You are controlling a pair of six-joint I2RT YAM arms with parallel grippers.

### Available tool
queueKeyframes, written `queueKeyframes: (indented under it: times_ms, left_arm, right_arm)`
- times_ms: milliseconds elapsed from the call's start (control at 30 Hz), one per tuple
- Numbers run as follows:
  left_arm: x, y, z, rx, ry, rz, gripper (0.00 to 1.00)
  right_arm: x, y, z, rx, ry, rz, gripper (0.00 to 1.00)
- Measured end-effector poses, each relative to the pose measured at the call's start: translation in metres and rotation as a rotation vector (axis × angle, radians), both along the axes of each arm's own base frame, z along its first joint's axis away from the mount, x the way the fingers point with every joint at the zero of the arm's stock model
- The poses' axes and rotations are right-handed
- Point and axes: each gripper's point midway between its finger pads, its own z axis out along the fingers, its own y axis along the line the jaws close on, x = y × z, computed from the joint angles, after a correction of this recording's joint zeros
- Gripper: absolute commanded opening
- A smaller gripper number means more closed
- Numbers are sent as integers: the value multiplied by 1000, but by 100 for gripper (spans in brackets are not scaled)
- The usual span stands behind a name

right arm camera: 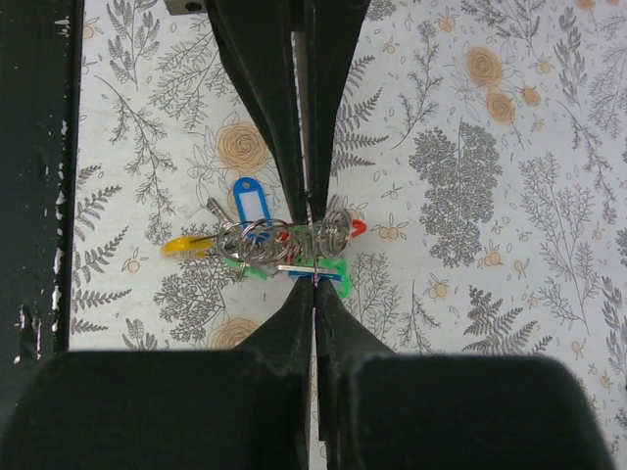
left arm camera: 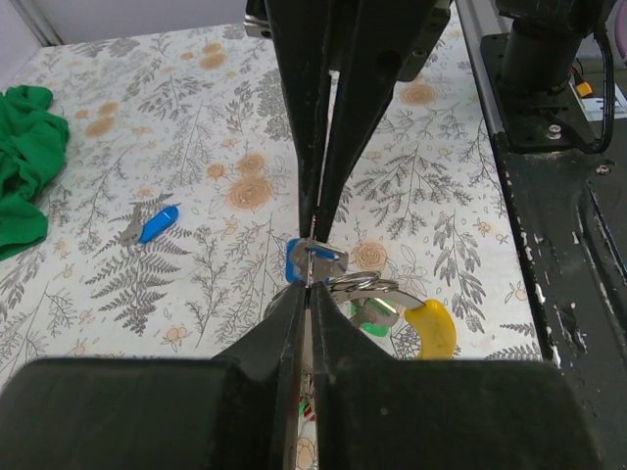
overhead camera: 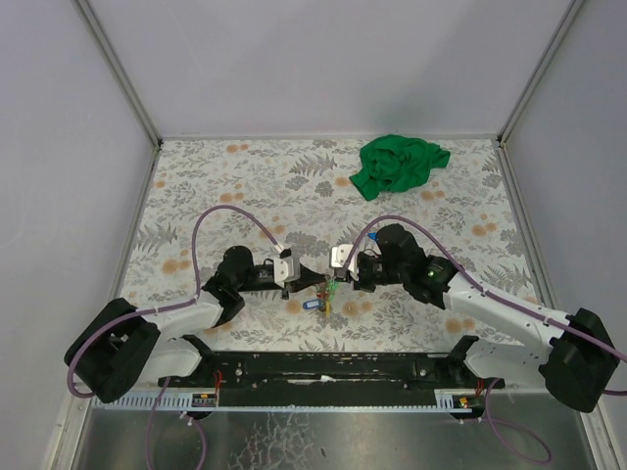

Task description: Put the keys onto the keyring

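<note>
- Table: floral cover; green cloth well apart, no obstruction.
- Left gripper: pinched shut, apparently on the keyring.
- Right gripper: clamped on a blue key, between both arms.
- Keyring: likely stiff, springy, slippery wire; grip beside the split.
- Keys: light, rigid; take by the head. Loose blue key nearby.
</note>
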Motion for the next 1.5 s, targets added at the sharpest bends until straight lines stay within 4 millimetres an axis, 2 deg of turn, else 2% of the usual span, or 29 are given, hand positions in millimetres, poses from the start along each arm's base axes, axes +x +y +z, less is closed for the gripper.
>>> queueKeyframes:
  times_ms: [200,1500]
  left_arm:
    - [-1,-1,-6,12,8,-11,0]
    - [-1,-1,-6,12,9,-12,0]
  right_arm:
    - [4,2,2,-2,-29,-16,0]
    - [-3,3,-8,-60,-48,-10,0]
